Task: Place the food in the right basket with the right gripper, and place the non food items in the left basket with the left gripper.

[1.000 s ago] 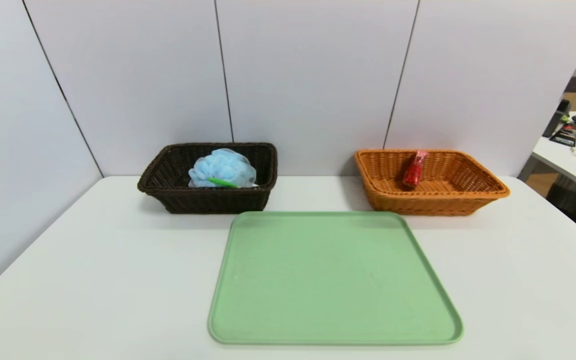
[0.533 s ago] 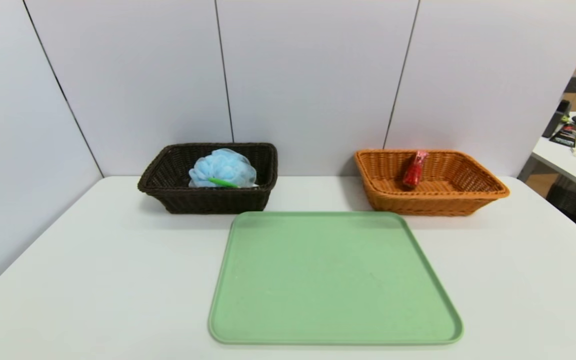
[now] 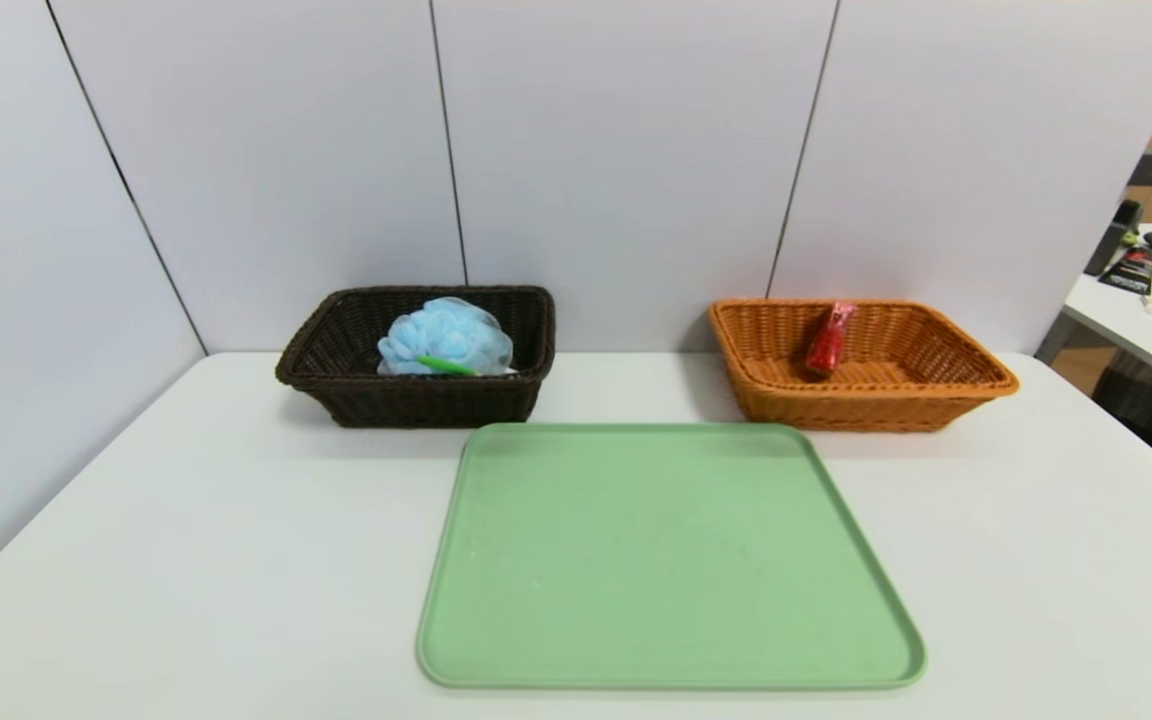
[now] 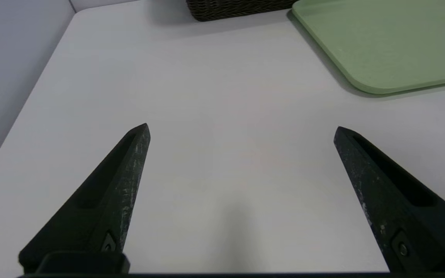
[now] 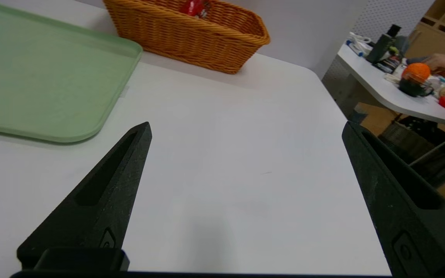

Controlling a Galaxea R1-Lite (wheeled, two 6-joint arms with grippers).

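Looking from the head: the green tray (image 3: 671,560) lies bare, a blue bath sponge (image 3: 446,338) in the far-left dark basket (image 3: 336,385), a red snack packet (image 3: 829,340) in the far-right orange basket (image 3: 936,400). Left wrist: left gripper (image 4: 242,129) spread wide, empty, over the table (image 4: 222,116) left of the tray, so the dark basket lies ahead of it. Right wrist: right gripper (image 5: 245,129) likewise spread and empty, right of the tray, nearer the orange basket.

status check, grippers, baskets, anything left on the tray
Left gripper and right gripper open, empty. Blue loofah in dark basket, red snack in orange basket. Green tray bare.
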